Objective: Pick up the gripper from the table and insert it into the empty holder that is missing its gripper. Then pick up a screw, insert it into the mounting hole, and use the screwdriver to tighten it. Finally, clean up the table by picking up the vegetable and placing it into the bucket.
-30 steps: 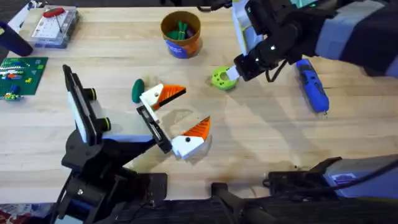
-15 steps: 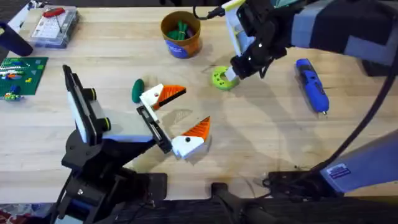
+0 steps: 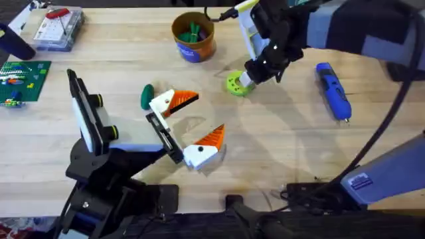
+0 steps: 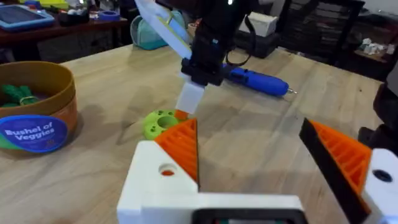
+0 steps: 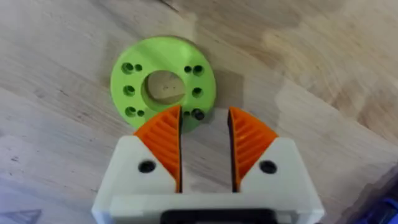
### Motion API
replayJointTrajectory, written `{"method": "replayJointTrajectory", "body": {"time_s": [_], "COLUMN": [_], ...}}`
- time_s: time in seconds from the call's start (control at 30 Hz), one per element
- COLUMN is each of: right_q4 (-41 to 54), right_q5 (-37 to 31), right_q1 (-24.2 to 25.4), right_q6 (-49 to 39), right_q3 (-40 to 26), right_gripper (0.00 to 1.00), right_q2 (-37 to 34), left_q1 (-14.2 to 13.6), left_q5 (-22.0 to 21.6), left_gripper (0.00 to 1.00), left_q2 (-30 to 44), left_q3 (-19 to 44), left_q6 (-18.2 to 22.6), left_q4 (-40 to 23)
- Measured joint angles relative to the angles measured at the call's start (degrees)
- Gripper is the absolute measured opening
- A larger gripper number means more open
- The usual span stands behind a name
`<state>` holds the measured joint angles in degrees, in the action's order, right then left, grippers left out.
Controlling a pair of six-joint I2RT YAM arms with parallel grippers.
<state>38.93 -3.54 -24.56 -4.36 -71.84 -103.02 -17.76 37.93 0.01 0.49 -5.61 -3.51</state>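
Note:
My right gripper (image 3: pixel 244 81) (image 5: pixel 204 112) hovers at the rim of a lime-green disc with holes (image 3: pixel 235 84) (image 5: pixel 163 84), its orange pads a narrow gap apart with nothing between them. A small dark speck, perhaps a screw (image 5: pixel 198 114), sits on the disc's rim by the fingertips. The blue screwdriver (image 3: pixel 332 90) (image 4: pixel 258 81) lies to the right. The dark green vegetable (image 3: pixel 147 97) lies beside my left gripper (image 3: pixel 210 111) (image 4: pixel 261 155), which is open wide and empty. The orange bucket (image 3: pixel 193 34) (image 4: pixel 37 118) stands at the back. The loose gripper and its holder are out of view.
A clear box with a red tool (image 3: pixel 58 26) and a green circuit board (image 3: pixel 23 78) sit at the far left. Green pieces lie inside the bucket. Bare wood stretches between the disc and the screwdriver.
My right gripper has shifted slightly left, closer over the lime disc. The left arm, vegetable and screwdriver have not moved.

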Motion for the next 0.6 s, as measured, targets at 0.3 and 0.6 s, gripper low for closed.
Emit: {"method": "replayJointTrajectory", "body": {"time_s": [0.3,0.6], "right_q4": [-0.1,0.0], "right_q5": [0.2,0.2], "right_q1": [0.0,0.0], "right_q6": [-0.2,-0.3], "right_q3": [-0.1,-0.1], "right_gripper": [0.256,0.008], "right_q2": [-0.4,-0.4], "left_q1": [0.0,0.0], "left_q5": [0.0,0.0], "left_gripper": [0.99,0.99], "left_q2": [0.0,0.0], "left_q3": [0.0,0.0], "left_q6": [0.0,0.0], "left_q4": [0.0,0.0]}}
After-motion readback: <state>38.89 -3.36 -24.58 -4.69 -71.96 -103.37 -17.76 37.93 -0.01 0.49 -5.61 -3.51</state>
